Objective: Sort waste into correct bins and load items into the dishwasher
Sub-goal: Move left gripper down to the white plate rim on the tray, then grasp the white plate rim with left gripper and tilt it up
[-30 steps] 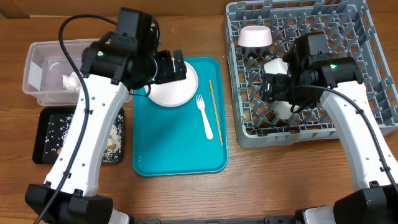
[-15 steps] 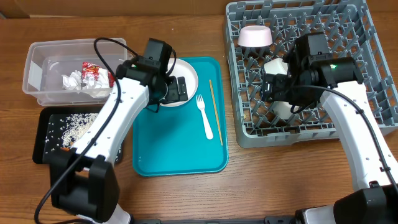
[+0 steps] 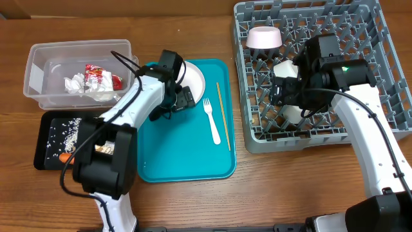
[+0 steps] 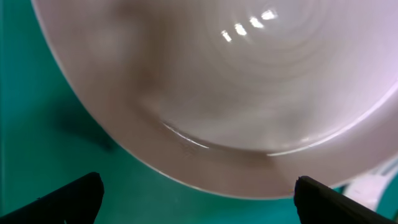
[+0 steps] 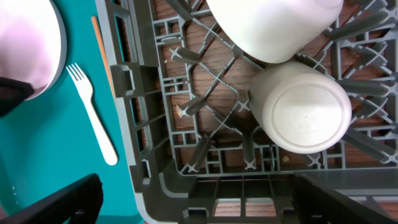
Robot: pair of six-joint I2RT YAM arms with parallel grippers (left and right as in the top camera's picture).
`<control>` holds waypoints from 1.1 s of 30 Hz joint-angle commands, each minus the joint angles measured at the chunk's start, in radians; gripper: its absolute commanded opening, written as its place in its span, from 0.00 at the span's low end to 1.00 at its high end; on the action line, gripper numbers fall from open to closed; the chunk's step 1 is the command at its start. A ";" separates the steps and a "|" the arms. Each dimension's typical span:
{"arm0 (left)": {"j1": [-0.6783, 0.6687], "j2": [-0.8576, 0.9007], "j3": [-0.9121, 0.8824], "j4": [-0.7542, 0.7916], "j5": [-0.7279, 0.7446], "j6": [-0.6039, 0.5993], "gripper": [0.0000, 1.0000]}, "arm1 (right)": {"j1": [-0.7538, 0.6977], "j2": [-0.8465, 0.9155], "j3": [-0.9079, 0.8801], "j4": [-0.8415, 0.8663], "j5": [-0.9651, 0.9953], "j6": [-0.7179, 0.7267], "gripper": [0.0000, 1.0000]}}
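The white plate [image 3: 196, 78] lies at the back of the teal tray [image 3: 180, 154]. My left gripper [image 3: 183, 96] hovers open at its front-left rim. In the left wrist view the plate [image 4: 236, 81] fills the frame, the left gripper [image 4: 199, 202] empty with its jaws wide either side of the rim. A white fork [image 3: 211, 119] and chopsticks [image 3: 223, 116] lie right of the plate. My right gripper [image 3: 283, 90] is open and empty over the dishwasher rack [image 3: 386, 38], which holds a bowl [image 3: 264, 37] and an upturned cup [image 5: 303, 112]. The right gripper [image 5: 202, 202] sits above the rack, behind its front wall.
The clear tub [image 3: 38, 71] at far left holds a crumpled napkin [image 3: 76, 84] and a red wrapper [image 3: 100, 77]. In front of it the black tray [image 3: 48, 154] holds rice scraps [image 3: 67, 129] and a carrot [image 3: 64, 156]. Another bowl [image 5: 273, 28] leans in the rack.
My left arm has swung off the tub, uncovering it, and the gripper has dropped to the plate's front-left rim. The right arm has not moved.
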 commanded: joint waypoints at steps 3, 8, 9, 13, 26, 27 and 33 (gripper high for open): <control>0.004 0.037 -0.005 0.017 -0.017 -0.035 1.00 | -0.003 -0.012 0.001 0.001 -0.009 0.001 1.00; 0.004 0.037 -0.005 0.032 -0.018 -0.062 1.00 | -0.003 -0.012 0.002 0.000 -0.009 0.001 1.00; 0.005 0.037 -0.005 0.034 -0.017 -0.074 1.00 | -0.003 -0.012 0.001 0.000 -0.009 0.001 1.00; 0.009 0.037 -0.005 0.040 -0.017 -0.101 0.98 | -0.003 -0.012 0.001 0.000 -0.009 0.001 1.00; 0.009 0.037 -0.005 0.052 -0.016 -0.105 0.47 | -0.003 -0.012 0.001 0.000 -0.009 0.001 1.00; 0.008 0.037 -0.005 0.052 -0.016 -0.106 0.42 | -0.003 -0.012 0.001 0.000 -0.009 0.001 1.00; 0.006 0.037 -0.005 0.040 -0.017 -0.105 0.27 | -0.003 -0.012 0.001 -0.001 -0.009 0.001 1.00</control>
